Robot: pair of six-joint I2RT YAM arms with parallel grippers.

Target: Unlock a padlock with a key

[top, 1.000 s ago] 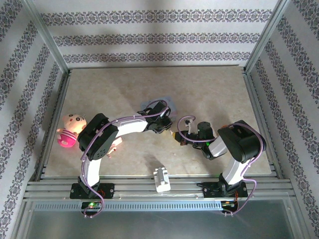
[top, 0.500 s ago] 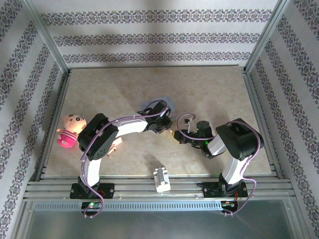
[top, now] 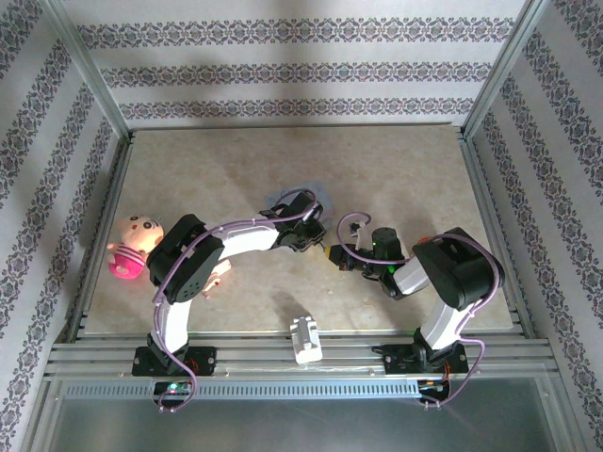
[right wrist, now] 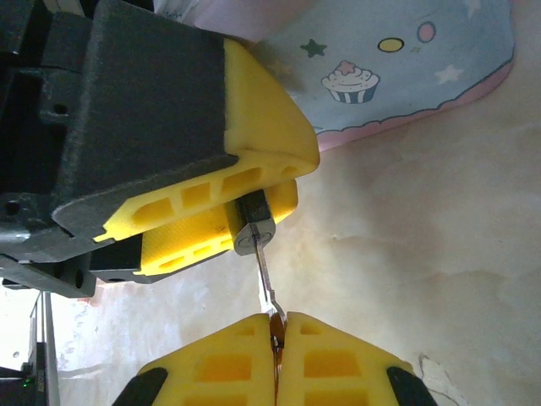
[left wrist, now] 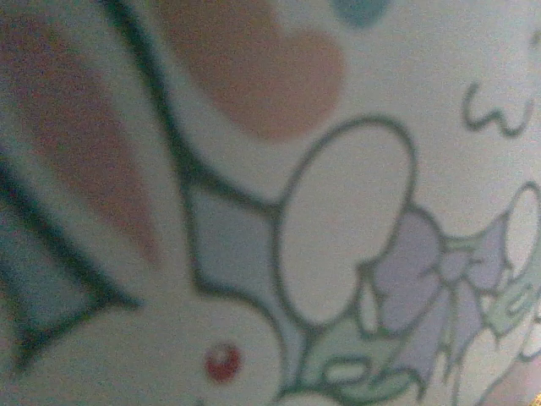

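The right claw (top: 332, 254) has moved a little to the left, closer to the left claw (top: 317, 244); the gap between them is smaller now.

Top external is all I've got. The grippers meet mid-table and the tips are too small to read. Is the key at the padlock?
Observer: Yes. In the right wrist view the right gripper is shut on the key, and the blade tip meets the padlock at its keyway. I can't tell how deep it goes.
Operator: Who holds the lock?
Observer: The left gripper clamps it between its yellow pads, keyway end poking out toward the key.
Operator: Is the left wrist cam useful?
Observer: No. It sits close on the lilac tin, showing a blurred bunny print.
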